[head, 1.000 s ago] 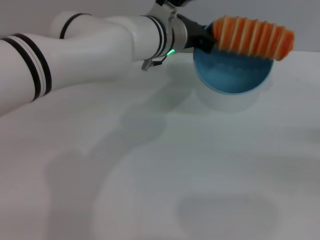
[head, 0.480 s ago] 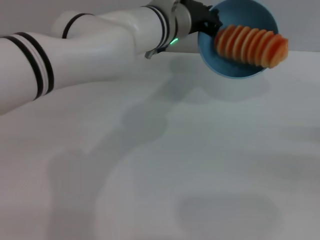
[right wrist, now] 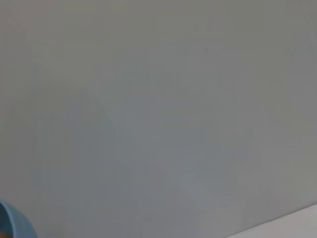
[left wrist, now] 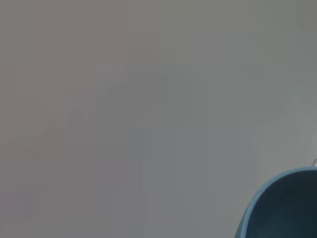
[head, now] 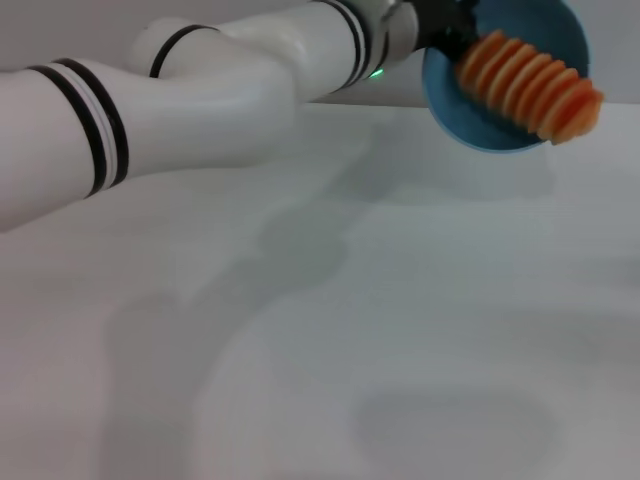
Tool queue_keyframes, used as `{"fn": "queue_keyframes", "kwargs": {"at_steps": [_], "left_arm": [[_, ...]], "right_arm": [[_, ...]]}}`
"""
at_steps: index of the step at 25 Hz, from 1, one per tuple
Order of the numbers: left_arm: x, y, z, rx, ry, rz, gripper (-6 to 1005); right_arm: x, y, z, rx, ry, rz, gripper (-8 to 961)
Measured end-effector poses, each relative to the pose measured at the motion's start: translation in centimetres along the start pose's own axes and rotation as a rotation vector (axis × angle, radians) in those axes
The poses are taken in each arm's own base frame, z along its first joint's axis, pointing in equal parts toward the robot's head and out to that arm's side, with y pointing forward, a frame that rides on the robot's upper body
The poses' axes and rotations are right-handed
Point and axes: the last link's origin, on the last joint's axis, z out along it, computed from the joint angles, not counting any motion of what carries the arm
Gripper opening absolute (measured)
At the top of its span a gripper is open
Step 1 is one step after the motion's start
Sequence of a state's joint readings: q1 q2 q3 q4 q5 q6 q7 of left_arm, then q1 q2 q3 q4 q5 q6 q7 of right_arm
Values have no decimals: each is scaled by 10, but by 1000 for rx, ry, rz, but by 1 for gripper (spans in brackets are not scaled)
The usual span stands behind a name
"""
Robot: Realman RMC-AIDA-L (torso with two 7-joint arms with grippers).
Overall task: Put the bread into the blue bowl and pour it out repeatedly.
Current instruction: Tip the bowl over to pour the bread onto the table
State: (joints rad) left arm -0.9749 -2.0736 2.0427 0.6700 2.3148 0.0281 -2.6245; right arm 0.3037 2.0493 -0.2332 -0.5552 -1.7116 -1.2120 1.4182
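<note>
While the left claw (head: 440,25), clamped on the tipped blue bowl (head: 500,125), pours, the bread (head: 530,85) needs more tilt to drop onto the table (head: 400,330).

Soft, even light falls on my tabletop (head: 420,300); my left arm (head: 200,90) casts broad, faint shadows across it. Everything looks slightly hazy, without glare. Both wrist views are dim, flat grey.

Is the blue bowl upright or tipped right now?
Tipped. The blue bowl is lifted by the left hand, mouth facing the camera, the bread still in it.
</note>
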Motion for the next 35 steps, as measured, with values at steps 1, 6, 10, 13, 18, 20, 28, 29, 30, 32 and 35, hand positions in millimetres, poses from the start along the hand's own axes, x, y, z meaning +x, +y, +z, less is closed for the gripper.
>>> {"fn": "queue_keyframes", "kwargs": {"at_steps": [1, 6, 10, 13, 18, 20, 28, 29, 30, 32, 35], "left_arm": [[3, 2, 1, -3, 10, 46, 0], [15, 19, 1, -22, 73, 366, -1], [22, 28, 0, -17, 126, 520, -1], [24, 31, -2, -7, 154, 568, 0], [20, 35, -9, 49, 222, 678, 0], [16, 37, -13, 75, 243, 726, 0], [4, 41, -22, 130, 273, 853, -1], [4, 42, -23, 138, 280, 870, -1], [3, 43, -25, 146, 288, 892, -1], [1, 45, -28, 164, 301, 928, -1], [0, 48, -31, 185, 320, 968, 0]], "right_arm": [[0, 0, 0, 1, 0, -8, 639], [3, 2, 2, 1, -10, -62, 639], [5, 5, 4, 0, -35, -80, 639], [9, 8, 6, -6, -48, -142, 639], [16, 13, 10, 12, -103, -197, 638], [16, 13, 10, 24, -126, -195, 638], [13, 16, 16, 17, -137, -198, 638], [12, 16, 16, 15, -138, -198, 638], [12, 17, 17, 14, -139, -198, 637], [12, 18, 18, 11, -140, -197, 637], [12, 18, 19, 10, -141, -197, 637]]}}
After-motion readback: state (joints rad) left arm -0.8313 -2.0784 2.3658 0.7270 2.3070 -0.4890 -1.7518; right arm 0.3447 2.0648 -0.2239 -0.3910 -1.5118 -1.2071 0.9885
